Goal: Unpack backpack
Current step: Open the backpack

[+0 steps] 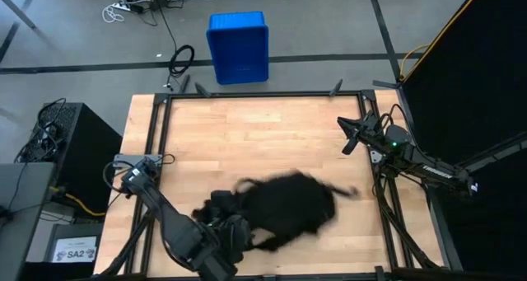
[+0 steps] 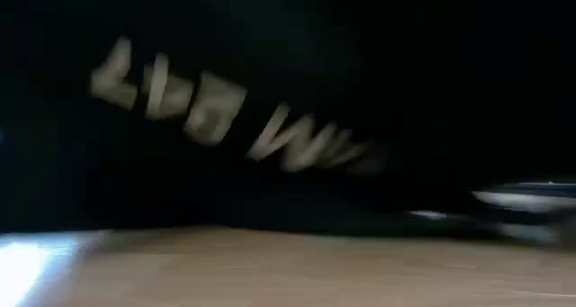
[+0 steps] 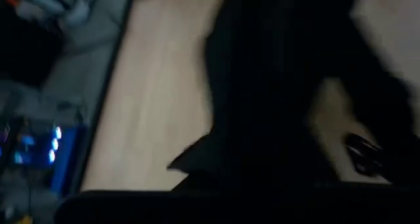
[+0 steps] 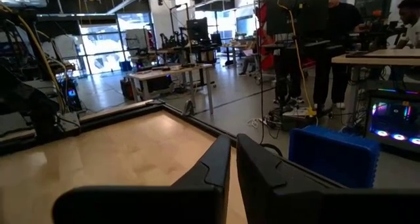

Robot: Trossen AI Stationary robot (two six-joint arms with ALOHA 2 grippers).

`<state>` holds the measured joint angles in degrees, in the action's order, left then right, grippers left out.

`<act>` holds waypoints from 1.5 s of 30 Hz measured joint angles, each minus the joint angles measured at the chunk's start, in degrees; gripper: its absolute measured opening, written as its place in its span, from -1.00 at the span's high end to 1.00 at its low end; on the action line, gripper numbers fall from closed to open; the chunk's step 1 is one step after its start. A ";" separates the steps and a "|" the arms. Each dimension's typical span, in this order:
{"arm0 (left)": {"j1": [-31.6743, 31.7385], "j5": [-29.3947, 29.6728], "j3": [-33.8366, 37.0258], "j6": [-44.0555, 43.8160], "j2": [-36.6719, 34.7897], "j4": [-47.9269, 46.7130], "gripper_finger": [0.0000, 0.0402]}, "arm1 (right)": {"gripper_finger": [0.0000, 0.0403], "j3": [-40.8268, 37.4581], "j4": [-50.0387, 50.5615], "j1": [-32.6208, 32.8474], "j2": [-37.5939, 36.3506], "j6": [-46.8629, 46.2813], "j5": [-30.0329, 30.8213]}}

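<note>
1. Two arms at my table (image 1: 247,133), one working: my left gripper (image 1: 233,231) is raised over the near part of the table, against the near-left side of the backpack (image 1: 288,208), apparently gripping its fabric. Its fingers are shut; dark cloth fills the left wrist view.
2. Backpack swings from my left gripper near the table's front, right of centre, a strap trailing toward the right arm. Low view shows its white lettering (image 2: 225,118) upside down, so I judge the bag tipped over.
3. Step in hand, by my reading: hauling or shaking the bag to get at its contents. Nothing unpacked shows on the wood.
4. Right gripper (image 1: 356,133) waits at the far-right corner, fingers nearly together, holding nothing, well apart from the bag.
5. Next move calls for finding the opening and steadying the bag, likely with the right arm.
</note>
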<state>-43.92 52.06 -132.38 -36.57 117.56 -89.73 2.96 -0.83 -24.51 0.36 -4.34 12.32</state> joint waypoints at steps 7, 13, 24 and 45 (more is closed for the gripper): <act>0.38 5.70 -1.96 3.74 -2.41 -0.33 1.00 | 0.97 0.01 0.01 0.00 0.00 0.00 0.02; 1.47 6.66 -2.48 5.11 -2.64 -0.66 1.00 | 0.97 0.02 0.01 -0.02 0.00 3.33 0.13; 6.85 5.18 -2.51 5.04 -2.94 -0.22 1.00 | 0.97 0.00 0.03 0.00 0.00 4.88 0.15; 33.31 -14.56 -2.68 15.08 -4.94 0.00 1.00 | 0.96 0.00 -7.13 0.02 0.02 -23.37 -11.29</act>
<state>-10.61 37.49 -135.06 -21.49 112.62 -89.73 2.96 -7.96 -24.49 0.38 -27.71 1.03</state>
